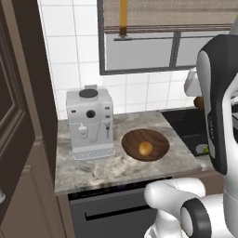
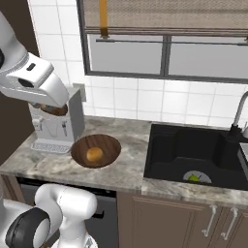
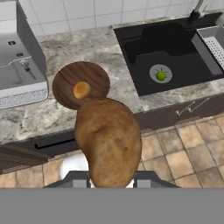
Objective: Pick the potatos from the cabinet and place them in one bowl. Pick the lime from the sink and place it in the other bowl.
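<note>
Claw (image 3: 109, 186) pinching a potato (image 3: 108, 142), high above the table (image 1: 102, 169). One potato in the bowl (image 1: 145, 148) already sits in the wooden bowl (image 1: 132, 142); the lime (image 2: 194, 178) waits in the sink (image 2: 164, 150). Release too early or off-centre and I'd expect the potato to roll off the rim. No readable writing anywhere.

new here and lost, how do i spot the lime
Find the black sink set in the marble counter, right of the coffee machine. The lime sits on the round drain at its bottom. It is small and yellow-green; the potato in the wooden bowl is golden-brown.
</note>
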### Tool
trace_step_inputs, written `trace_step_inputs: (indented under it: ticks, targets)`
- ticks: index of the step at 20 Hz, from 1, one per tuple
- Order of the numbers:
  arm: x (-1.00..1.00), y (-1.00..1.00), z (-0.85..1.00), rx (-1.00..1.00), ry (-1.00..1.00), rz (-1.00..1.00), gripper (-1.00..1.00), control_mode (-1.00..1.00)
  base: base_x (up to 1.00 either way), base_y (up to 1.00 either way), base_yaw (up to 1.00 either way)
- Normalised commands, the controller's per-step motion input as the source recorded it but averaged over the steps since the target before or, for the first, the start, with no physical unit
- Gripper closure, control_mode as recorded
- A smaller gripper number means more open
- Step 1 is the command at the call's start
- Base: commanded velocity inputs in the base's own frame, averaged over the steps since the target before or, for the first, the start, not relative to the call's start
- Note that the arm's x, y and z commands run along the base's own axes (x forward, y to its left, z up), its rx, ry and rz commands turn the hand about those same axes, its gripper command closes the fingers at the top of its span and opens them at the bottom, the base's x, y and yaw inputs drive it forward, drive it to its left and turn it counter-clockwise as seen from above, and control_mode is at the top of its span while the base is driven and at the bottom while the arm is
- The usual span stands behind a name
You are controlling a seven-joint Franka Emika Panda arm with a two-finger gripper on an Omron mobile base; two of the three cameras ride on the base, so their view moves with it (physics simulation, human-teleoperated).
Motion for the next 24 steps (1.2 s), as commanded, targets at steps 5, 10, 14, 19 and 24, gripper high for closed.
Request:
trace_step_inputs:
  ticks: [5, 10, 14, 19, 24]
  targets:
    - [0.00, 0.00, 0.00, 0.00, 0.00, 0.00, 1.00, 1.00, 0.36, 0.00, 0.00]
    - [0.00, 0.00, 0.00, 0.00, 0.00, 0.00, 1.00, 1.00, 0.32, 0.00, 0.00]
    - [0.00, 0.00, 0.00, 0.00, 0.00, 0.00, 1.00, 1.00, 0.28, 0.00, 0.00]
    - [0.14, 0.00, -0.05, 0.00, 0.00, 0.00, 1.00, -1.00, 0.18, 0.00, 0.00]
    - [0.39, 0.00, -0.14, 0.02, 0.00, 0.00, 1.00, -1.00, 0.00, 0.00, 0.00]
